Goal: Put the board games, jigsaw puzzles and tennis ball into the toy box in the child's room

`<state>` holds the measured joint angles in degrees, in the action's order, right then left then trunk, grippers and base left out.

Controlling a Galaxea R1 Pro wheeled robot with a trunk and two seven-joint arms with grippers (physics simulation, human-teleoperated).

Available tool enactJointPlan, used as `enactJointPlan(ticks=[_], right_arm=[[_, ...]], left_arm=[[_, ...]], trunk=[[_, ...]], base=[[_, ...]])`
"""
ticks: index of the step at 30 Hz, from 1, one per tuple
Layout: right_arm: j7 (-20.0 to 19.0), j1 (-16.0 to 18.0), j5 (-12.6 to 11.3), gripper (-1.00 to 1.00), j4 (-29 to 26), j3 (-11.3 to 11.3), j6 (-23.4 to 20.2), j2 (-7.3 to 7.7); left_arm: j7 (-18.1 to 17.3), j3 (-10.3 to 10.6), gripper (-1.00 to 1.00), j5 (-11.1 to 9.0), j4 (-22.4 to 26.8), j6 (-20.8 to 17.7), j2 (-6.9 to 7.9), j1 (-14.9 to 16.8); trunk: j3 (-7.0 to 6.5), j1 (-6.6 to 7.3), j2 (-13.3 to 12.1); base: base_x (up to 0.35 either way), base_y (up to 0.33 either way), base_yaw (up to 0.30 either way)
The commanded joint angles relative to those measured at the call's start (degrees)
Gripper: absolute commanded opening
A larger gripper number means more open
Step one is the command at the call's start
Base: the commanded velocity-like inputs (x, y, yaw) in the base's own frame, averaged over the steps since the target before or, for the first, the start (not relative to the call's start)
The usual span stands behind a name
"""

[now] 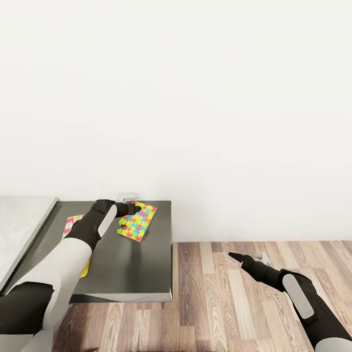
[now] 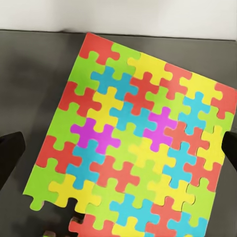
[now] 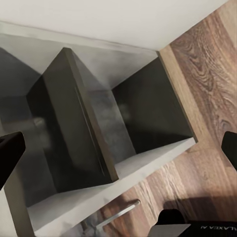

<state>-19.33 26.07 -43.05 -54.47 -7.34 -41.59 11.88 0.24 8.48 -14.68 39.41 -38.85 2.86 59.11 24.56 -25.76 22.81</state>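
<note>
A jigsaw puzzle (image 1: 138, 221) with a lid of red, yellow, green and blue interlocking pieces lies flat on the dark grey table (image 1: 127, 264), near its far edge. My left gripper (image 1: 133, 203) hovers just above the puzzle's far side, open. In the left wrist view the puzzle (image 2: 138, 143) spreads between the two dark fingertips (image 2: 10, 158), which stand wide apart. A second flat colourful box (image 1: 72, 226) lies on the table, half hidden under my left forearm. My right gripper (image 1: 248, 255) hangs open over the floor, right of the table. The toy box, tennis ball and bed are out of view.
A pale grey table top (image 1: 19, 230) joins the dark one at the left. A white wall runs close behind the table. Wood-plank floor (image 1: 244, 303) spreads to the right. The right wrist view looks at the table's dark panels (image 3: 79, 128) and its open underside.
</note>
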Motion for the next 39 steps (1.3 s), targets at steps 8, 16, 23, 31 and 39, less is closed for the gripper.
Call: enactJointPlan(ticks=[8, 16, 23, 31, 39], right_arm=[[-0.2, 0.0, 0.0, 1.00, 0.0, -0.1, -0.3, -0.02], [-0.3, 0.0, 0.0, 1.00, 0.0, -0.1, -0.3, -0.02], [-0.3, 0.0, 0.0, 1.00, 0.0, -0.1, -0.3, -0.02], [-0.3, 0.0, 0.0, 1.00, 0.0, 0.0, -0.3, -0.04], [-0.3, 0.0, 0.0, 1.00, 0.0, 0.0, -0.3, -0.02]], left_arm=[[0.0, 0.2, 1.00, -0.2, 0.0, -0.2, 0.14, 0.0], [-0.6, -0.3, 1.00, -0.5, 0.0, -0.2, 2.63, 0.0], [-7.3, -0.7, 1.00, -0.8, 0.0, -0.5, 5.53, 0.1], [-11.2, -0.7, 1.00, -0.6, 0.0, -0.3, 6.49, 0.1], [-11.5, -0.8, 1.00, -0.4, 0.0, -0.2, 6.37, 0.1]], trunk=[[0.77, -0.03, 0.1], [1.45, -0.03, 0.1], [2.05, -0.03, 0.1], [2.73, -0.03, 0.1], [3.41, -0.03, 0.1]], base=[[0.000, 0.000, 0.000], [0.000, 0.000, 0.000], [0.000, 0.000, 0.000], [0.000, 0.000, 0.000], [0.000, -0.038, 0.000]])
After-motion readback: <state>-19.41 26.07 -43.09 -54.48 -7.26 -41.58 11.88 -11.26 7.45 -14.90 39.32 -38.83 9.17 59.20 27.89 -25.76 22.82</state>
